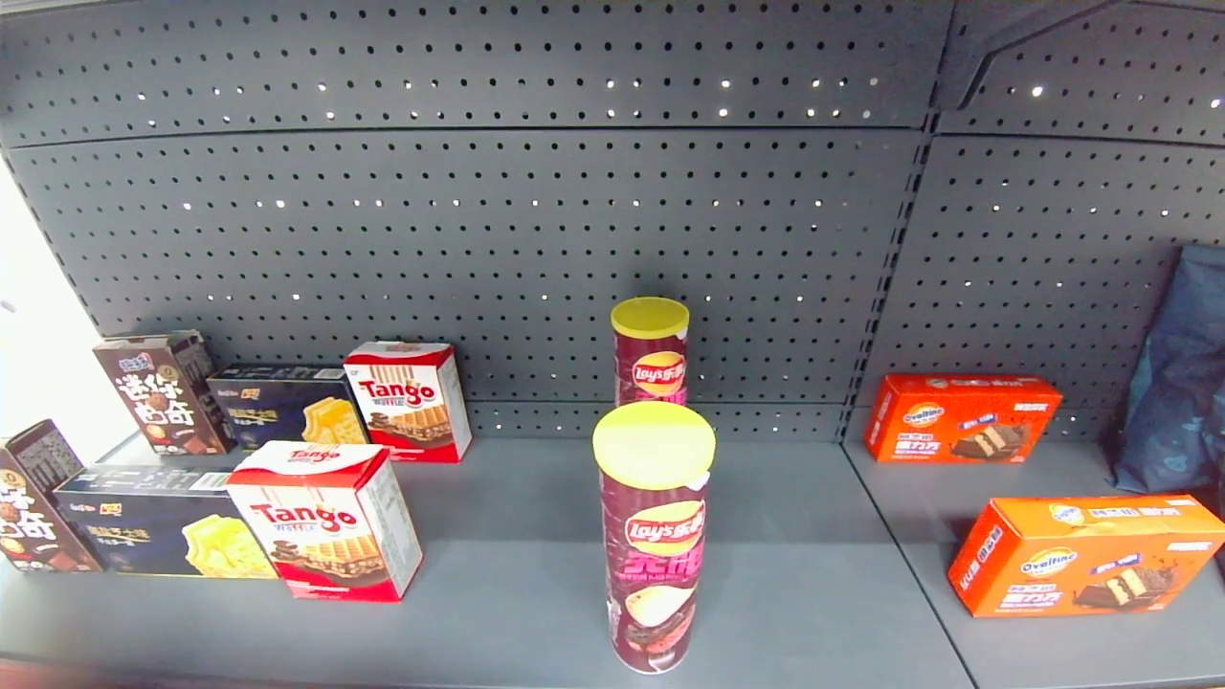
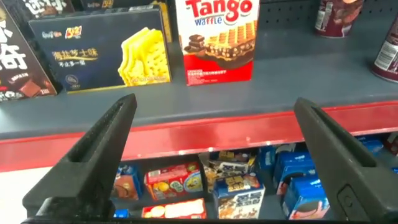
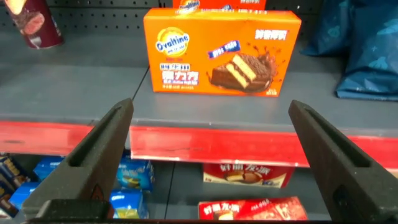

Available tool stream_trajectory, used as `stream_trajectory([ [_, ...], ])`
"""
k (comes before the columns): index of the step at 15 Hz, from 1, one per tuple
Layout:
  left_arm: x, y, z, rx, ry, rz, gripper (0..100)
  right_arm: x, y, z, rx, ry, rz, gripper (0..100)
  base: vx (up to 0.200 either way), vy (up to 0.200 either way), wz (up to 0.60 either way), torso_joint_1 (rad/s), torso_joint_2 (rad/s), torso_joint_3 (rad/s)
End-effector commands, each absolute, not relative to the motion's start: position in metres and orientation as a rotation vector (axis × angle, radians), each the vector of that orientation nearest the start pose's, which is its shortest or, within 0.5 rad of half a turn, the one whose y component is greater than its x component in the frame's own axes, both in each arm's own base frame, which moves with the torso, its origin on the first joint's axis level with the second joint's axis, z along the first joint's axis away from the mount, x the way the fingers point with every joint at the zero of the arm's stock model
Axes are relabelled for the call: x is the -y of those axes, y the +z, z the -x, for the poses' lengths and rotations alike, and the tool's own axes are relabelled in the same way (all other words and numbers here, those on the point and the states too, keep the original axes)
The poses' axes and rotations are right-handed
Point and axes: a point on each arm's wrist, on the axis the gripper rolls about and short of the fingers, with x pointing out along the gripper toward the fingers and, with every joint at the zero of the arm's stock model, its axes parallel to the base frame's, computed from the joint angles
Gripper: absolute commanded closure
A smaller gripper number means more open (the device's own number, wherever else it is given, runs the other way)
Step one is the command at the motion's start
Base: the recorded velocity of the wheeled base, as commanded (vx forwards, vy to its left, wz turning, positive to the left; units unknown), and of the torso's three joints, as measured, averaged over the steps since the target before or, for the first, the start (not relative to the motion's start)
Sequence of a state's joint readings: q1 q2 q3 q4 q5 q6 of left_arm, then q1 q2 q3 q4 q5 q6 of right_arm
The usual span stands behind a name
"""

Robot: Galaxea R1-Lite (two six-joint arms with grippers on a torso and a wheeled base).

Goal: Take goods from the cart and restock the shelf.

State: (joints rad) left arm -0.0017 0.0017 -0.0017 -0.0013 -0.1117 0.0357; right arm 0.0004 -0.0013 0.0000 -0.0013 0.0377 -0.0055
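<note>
On the grey shelf (image 1: 794, 593) stand two maroon chip cans with yellow lids, one at the front (image 1: 655, 536) and one behind it (image 1: 651, 352). Two red-and-white wafer boxes (image 1: 330, 522) (image 1: 410, 400) stand to the left, with dark blue boxes (image 1: 163, 534) and brown boxes beside them. Two orange cake boxes (image 1: 1086, 553) (image 1: 960, 416) lie on the right section. My left gripper (image 2: 214, 155) is open, in front of and below the shelf edge, facing a wafer box (image 2: 217, 38). My right gripper (image 3: 217, 162) is open, facing an orange cake box (image 3: 221, 51).
A red price strip (image 2: 205, 134) runs along the shelf's front edge. Lower shelves hold blue packs (image 2: 298, 183) and red boxes (image 3: 249, 208). A dark blue bag (image 1: 1177, 383) leans at the far right. A pegboard back wall (image 1: 536, 220) closes the shelf.
</note>
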Motion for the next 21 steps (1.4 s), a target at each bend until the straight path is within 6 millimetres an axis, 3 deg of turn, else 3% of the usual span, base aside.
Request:
stream_trajectory([
  [1, 0.0024, 0.0762, 0.0231, 0.007, -0.112, -0.037, 0, -0.0008, 0.0758, 0.0228, 0.003, 0.04, 0.006, 0, 0.0, 0.0, 0.0, 0.0, 0.0, 0.0],
  [16, 0.0024, 0.0758, 0.0229, 0.005, -0.11, -0.034, 0, -0.0008, 0.0758, 0.0228, 0.003, 0.04, 0.006, 0, 0.0, 0.0, 0.0, 0.0, 0.0, 0.0],
  [21, 0.0024, 0.0762, 0.0231, 0.007, -0.112, -0.037, 0, -0.0008, 0.0758, 0.0228, 0.003, 0.04, 0.005, 0, 0.0, 0.08, 0.0, 0.001, 0.0, 0.001],
])
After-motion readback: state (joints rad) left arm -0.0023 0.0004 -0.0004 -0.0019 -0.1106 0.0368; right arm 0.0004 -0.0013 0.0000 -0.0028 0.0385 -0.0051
